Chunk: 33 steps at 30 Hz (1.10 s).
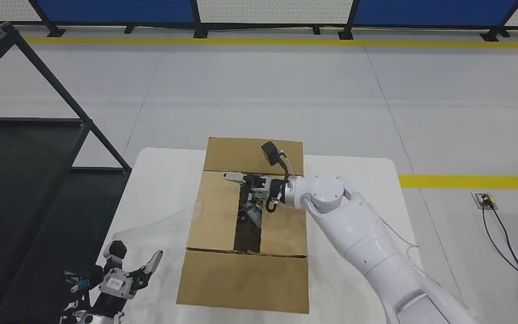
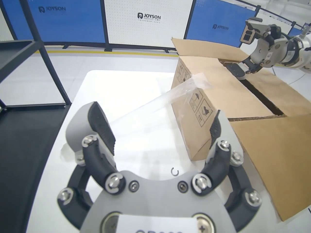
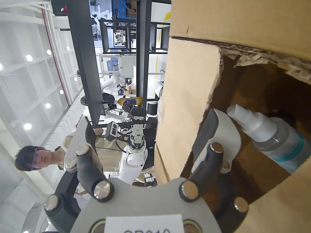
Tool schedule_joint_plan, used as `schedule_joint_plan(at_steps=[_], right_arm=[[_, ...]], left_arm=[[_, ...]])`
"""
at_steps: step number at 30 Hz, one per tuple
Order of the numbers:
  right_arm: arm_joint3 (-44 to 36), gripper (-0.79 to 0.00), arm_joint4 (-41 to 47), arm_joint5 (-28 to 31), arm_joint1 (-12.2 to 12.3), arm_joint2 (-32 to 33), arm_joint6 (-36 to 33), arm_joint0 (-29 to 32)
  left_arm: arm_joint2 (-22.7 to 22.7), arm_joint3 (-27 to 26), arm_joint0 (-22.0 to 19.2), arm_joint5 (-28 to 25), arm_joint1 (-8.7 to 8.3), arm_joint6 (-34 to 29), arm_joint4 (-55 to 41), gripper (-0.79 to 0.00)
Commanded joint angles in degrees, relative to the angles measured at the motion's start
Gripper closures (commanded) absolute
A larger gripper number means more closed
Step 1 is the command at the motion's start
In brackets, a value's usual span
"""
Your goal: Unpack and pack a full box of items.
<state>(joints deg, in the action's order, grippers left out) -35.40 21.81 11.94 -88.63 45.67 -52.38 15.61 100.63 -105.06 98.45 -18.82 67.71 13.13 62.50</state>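
Observation:
A brown cardboard box (image 1: 212, 219) stands on the white table (image 1: 154, 194), its top flaps nearly closed with a dark slit down the middle. My right gripper (image 1: 247, 186) is at the far end of that slit, open. In the right wrist view its fingers straddle the edge of one flap (image 3: 187, 103), with one finger (image 3: 218, 127) inside the box. Beside that finger lies a clear spray bottle (image 3: 269, 132) with a white cap and a teal band. My left gripper (image 2: 156, 112) hangs open over the table's near left corner, holding nothing.
A strip of clear plastic (image 2: 170, 95) lies from the box's left side across the table toward the left gripper. A black metal rack (image 1: 48, 162) stands left of the table. The box's near flap (image 1: 243, 283) ends over the table.

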Motion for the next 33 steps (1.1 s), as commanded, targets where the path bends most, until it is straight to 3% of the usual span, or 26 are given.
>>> schedule_joint_plan(at_steps=[1, 8, 15, 25, 33], right_arm=[[0.83, -0.785, 0.96, 0.57, -0.39, 0.20, -0.25, -0.53], [1.46, -0.785, 3.81, 1.09, -1.24, 1.51, -1.49, -2.37], [-0.85, -0.785, 4.70, -0.77, -2.65, 1.16, 1.38, -3.23], [-1.66, -0.785, 6.86, -4.13, -6.50, -1.56, 8.20, -4.45], [0.20, -0.785, 8.02, -4.68, -10.20, -4.40, 10.53, -6.26]], left_arm=[[-0.02, 0.07, 0.11, -0.02, 0.03, 0.05, -0.08, -0.785], [-0.69, 0.32, 0.03, -0.10, 0.16, 0.15, -0.07, -0.785], [-0.47, 0.50, -0.10, 0.37, 0.24, 0.59, 0.01, -0.785], [1.55, -0.03, 1.18, 0.79, 0.41, 1.74, -2.71, -0.785], [1.87, -4.86, 4.38, 1.44, 0.62, 4.30, 0.43, -0.785]])
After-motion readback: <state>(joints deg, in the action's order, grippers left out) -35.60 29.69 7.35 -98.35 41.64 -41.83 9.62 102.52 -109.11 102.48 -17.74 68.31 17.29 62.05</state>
